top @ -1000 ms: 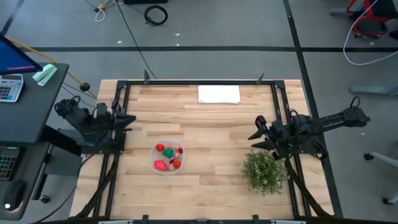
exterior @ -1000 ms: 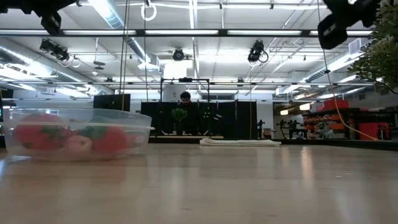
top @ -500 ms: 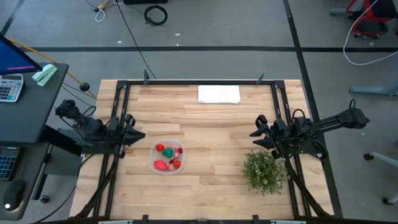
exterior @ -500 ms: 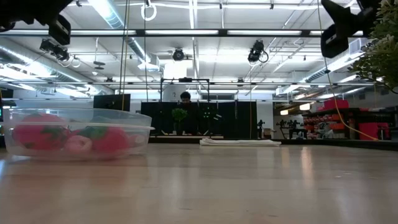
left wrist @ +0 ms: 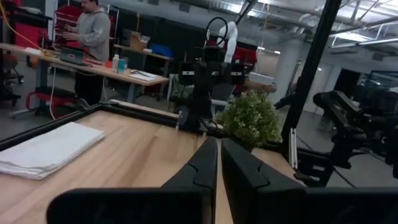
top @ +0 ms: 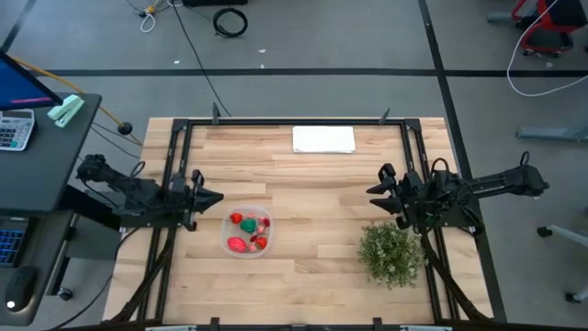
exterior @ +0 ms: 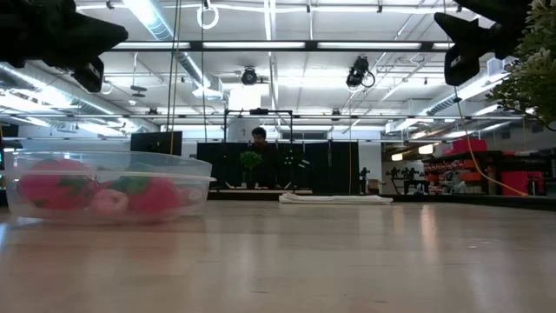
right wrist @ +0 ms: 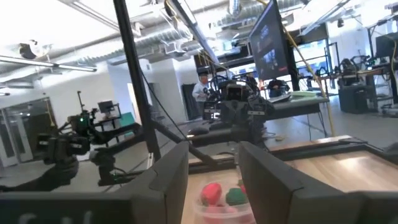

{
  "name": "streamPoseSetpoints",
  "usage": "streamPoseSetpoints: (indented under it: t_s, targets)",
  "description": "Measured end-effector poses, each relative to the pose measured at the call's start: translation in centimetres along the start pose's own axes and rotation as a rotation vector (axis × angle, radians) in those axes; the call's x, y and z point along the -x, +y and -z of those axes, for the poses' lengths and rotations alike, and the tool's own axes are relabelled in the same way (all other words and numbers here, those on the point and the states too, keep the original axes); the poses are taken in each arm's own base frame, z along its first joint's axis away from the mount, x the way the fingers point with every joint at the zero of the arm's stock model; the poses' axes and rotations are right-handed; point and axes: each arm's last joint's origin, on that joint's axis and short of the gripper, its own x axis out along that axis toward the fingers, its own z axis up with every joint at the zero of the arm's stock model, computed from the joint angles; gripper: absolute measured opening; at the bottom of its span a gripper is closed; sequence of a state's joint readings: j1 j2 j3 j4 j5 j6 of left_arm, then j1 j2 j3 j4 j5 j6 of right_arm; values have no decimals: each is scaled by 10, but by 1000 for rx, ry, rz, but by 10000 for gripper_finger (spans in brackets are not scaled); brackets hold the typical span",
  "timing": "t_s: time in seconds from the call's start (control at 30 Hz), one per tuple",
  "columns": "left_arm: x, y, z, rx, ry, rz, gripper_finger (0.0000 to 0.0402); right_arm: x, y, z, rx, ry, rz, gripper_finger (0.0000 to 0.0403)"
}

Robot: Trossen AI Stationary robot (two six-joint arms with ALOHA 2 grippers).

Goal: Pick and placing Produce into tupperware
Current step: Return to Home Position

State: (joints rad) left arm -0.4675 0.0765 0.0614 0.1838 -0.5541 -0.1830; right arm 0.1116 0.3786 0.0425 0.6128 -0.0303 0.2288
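The round clear tupperware [top: 248,232] stands on the wooden table, left of centre. The produce [top: 249,233], red and pink pieces with one green, lies inside it, and shows through the wall in the low view [exterior: 95,193]. My left gripper [top: 217,197] hovers shut just left of and slightly beyond the tupperware, pointing toward the table's right. My right gripper [top: 371,191] hovers open on the right side, just beyond the bushy plant, pointing left. The right wrist view shows the tupperware [right wrist: 224,208] with the produce [right wrist: 212,191] past the open fingers.
A bushy green plant [top: 390,254] stands near the right near corner, under the right arm. A flat white sheet [top: 323,139] lies at the far edge. Black frame rails [top: 175,147] run along the table's sides. Bare wood lies between the tupperware and the plant. A person stands in the room behind.
My left gripper has moved toward the table's near edge and rightward, closing in on the tupperware, and now sits lower in the low view. The tupperware and produce have stayed where they were.
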Motion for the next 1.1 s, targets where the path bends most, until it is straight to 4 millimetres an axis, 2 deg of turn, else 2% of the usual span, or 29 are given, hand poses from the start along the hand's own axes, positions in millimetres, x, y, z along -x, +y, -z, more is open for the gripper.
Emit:
streamPoseSetpoints:
  t_s: [0.57, 0.77, 1.1]
  targets:
    - [0, 2, 9, -54, 72, -12, 35, 0, 0, 0, -13, -2, -1, 151]
    - [2, 5, 22, -134, 204, -35, 27, 0, 0, 0, -13, -2, -1, 151]
    - [2, 5, 23, -212, 218, 5, 30, 0, 0, -1, -12, -2, -1, 151]
